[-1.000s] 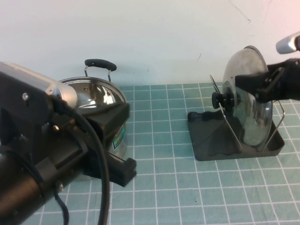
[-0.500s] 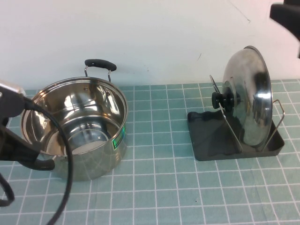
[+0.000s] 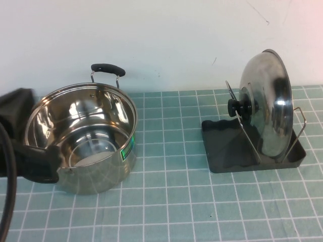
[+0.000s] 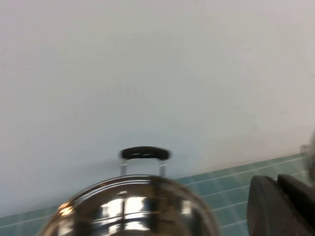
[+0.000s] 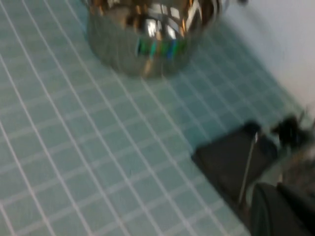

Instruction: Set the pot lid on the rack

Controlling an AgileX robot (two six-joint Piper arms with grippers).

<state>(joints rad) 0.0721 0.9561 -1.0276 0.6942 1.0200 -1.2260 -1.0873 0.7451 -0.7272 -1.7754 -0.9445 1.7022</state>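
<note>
The pot lid (image 3: 270,106), shiny steel with a black knob (image 3: 241,107), stands on edge in the rack (image 3: 229,151), leaning on its wire loops at the right of the table. Nothing holds it. In the right wrist view the rack tray (image 5: 227,160) and the knob (image 5: 290,130) show blurred. My right gripper (image 5: 278,209) is shut and empty, apart from the rack, and is out of the high view. My left gripper (image 4: 278,199) is shut and empty, near the steel pot (image 4: 133,211). Part of the left arm (image 3: 30,161) shows at the pot's left.
The open steel pot (image 3: 81,136) with black handles stands at the left, also in the right wrist view (image 5: 147,29). A black cable (image 3: 7,201) hangs at the left edge. A white wall runs behind the green grid mat (image 3: 171,201).
My right arm has let go of the lid and left the high view up and to the right. My left arm has pulled back to the left, uncovering the pot. The lid has not moved.
</note>
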